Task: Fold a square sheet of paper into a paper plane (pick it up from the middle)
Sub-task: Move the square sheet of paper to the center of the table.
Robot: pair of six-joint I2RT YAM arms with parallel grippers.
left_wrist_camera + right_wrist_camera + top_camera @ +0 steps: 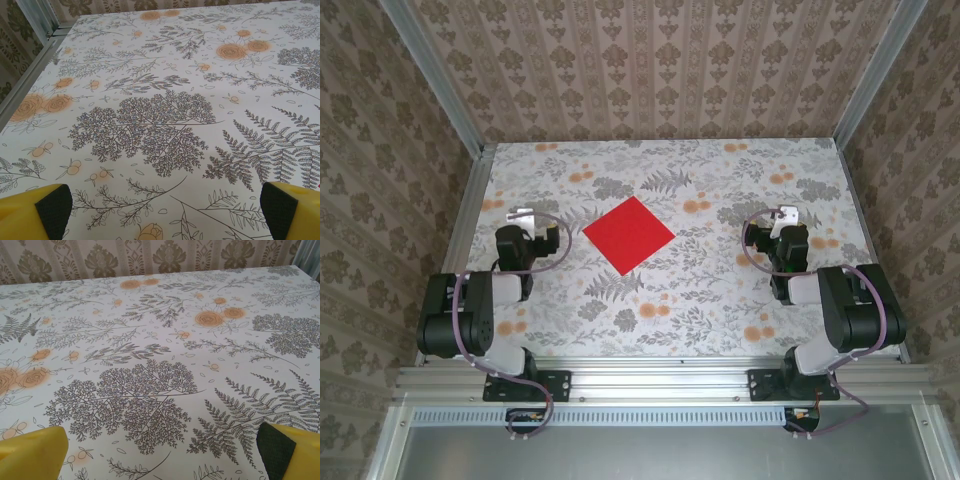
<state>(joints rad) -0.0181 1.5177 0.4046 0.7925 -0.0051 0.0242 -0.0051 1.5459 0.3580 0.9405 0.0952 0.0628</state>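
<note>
The square sheet of paper [629,234] is bright red and lies flat and unfolded on the flowered table, turned like a diamond, between the two arms, nearer the left one. The paper plane is out of view. My left gripper [520,215] rests to the left of the sheet, well apart from it, and is open. In the left wrist view its jaws [167,212] are spread wide over bare tablecloth, one dark pad [54,210] at each lower corner. My right gripper [785,214] sits to the sheet's right, open too, with nothing between its jaws [162,452].
The table [720,290] carries a fern-and-flower cloth. Patterned walls close it in at the back and both sides, with aluminium posts [430,75] at the back corners. A metal rail [660,378] holding both arm bases runs along the near edge.
</note>
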